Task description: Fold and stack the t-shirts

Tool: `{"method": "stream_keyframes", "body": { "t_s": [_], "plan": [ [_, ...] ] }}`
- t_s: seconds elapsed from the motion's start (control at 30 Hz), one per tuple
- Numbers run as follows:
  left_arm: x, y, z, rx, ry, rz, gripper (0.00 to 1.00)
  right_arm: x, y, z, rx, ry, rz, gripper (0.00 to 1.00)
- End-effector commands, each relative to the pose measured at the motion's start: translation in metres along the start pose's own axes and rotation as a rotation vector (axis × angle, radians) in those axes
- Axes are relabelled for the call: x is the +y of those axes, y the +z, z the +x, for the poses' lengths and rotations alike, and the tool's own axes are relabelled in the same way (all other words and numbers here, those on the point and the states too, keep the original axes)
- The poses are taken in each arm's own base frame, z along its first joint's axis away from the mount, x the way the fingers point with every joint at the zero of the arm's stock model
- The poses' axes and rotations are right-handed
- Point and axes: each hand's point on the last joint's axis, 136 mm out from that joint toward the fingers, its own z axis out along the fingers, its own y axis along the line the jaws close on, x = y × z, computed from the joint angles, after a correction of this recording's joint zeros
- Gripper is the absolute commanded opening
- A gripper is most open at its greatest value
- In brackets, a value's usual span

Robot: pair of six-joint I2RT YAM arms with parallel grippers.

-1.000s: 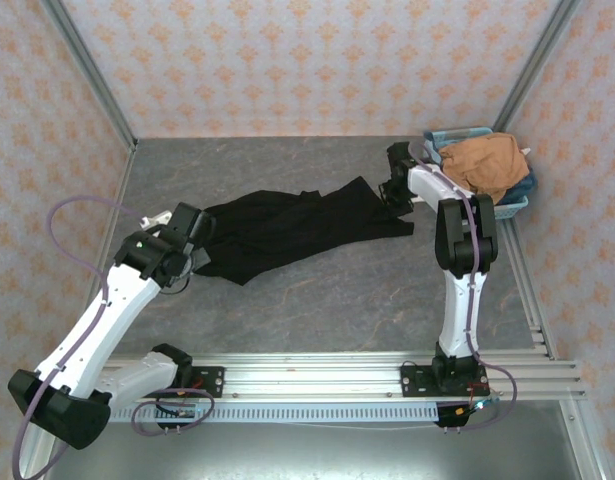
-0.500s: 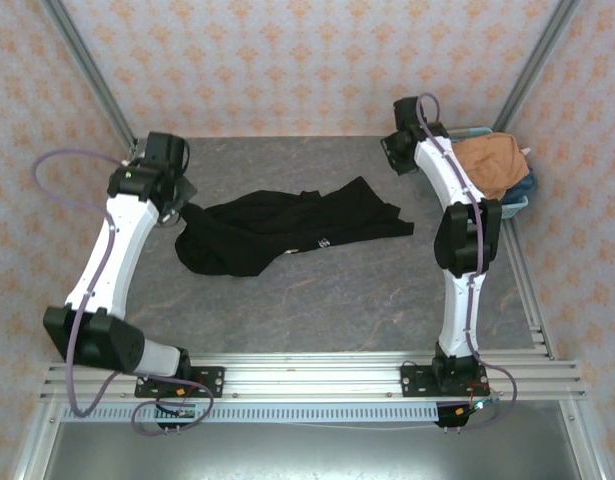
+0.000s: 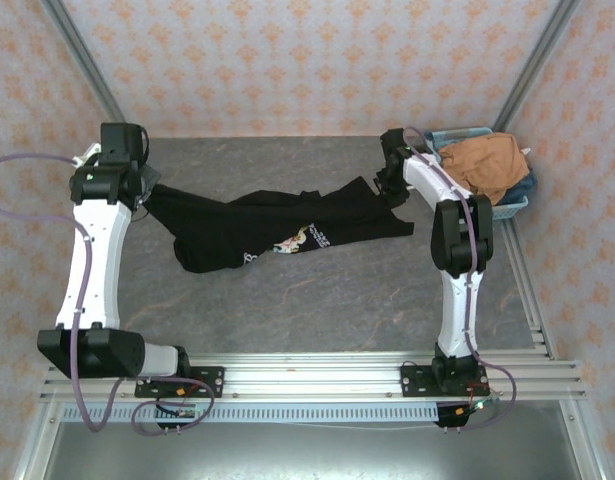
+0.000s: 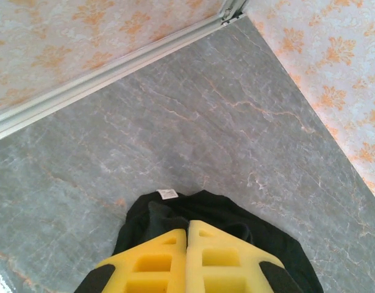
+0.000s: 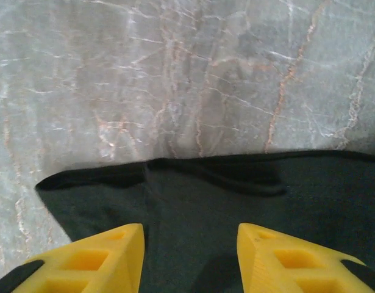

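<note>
Two arms outstretched: L gripper [image 4: 187, 231] clamped, apparently on black tee [image 3: 272, 218]; R gripper [image 5: 190, 237] apart above it.

A grey, marble-veined tabletop [image 3: 317, 290] is boxed in on three sides by walls [image 3: 307, 60] papered pale pink with a repeating orange floral motif. Silver metal posts [image 3: 87, 66] run up the two back corners, and ribbed aluminium rails [image 3: 317, 375] cross the near edge. The light is soft and even, casting only faint shadows.
</note>
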Motion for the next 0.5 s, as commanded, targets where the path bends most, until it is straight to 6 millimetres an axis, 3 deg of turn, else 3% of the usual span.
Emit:
{"method": "stream_keyframes", "body": {
  "t_s": [0.0,0.27,0.47],
  "plan": [
    [0.019,-0.001,0.008,0.002,-0.016,-0.049,0.0,-0.003,0.01,0.003,0.018,0.079,0.009,0.48],
    [0.031,0.0,0.024,0.039,-0.029,-0.049,0.0,-0.003,-0.009,0.004,-0.016,0.076,-0.008,0.56],
    [0.038,0.006,0.039,0.071,-0.032,-0.049,0.0,0.011,0.008,0.005,0.022,-0.04,0.013,0.49]
  ]
}}
